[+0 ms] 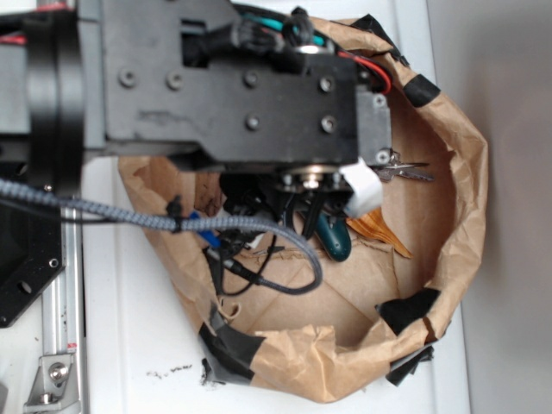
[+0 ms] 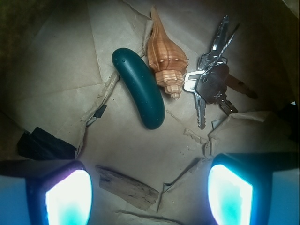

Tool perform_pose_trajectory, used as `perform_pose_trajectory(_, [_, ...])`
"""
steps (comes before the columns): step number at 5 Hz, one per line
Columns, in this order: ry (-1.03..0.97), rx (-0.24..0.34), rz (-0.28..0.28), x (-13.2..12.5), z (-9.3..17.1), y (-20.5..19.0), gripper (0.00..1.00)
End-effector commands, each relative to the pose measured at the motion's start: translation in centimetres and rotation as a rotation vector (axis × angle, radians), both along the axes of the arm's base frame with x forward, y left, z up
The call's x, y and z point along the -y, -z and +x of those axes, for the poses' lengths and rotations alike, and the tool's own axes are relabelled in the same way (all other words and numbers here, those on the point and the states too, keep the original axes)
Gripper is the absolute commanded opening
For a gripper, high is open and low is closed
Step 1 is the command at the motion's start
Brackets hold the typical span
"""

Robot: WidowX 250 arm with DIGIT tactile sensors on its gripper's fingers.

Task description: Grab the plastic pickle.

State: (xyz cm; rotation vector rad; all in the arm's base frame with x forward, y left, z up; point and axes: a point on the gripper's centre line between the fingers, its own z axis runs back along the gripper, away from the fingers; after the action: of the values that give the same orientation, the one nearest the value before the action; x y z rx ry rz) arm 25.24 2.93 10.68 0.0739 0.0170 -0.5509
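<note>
seashell [image 2: 165, 58] touching plastic pickle [image 2: 139, 87], left side free

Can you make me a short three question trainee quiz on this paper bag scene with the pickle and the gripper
1. True or false: the gripper is shut on the plastic pickle.
2. What lies right beside the pickle: A) the seashell, B) the keys, C) the wood piece?
3. Fill in: everything lies inside a brown paper ____.

Key: 1 false, the fingers are spread, with nothing between them. 2 A. 3 bag.
</note>
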Motion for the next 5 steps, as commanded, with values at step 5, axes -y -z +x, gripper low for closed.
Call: perform_pose_trajectory(5, [0.321,0.112,-0.061,7.2,3.6,6.1,1.0])
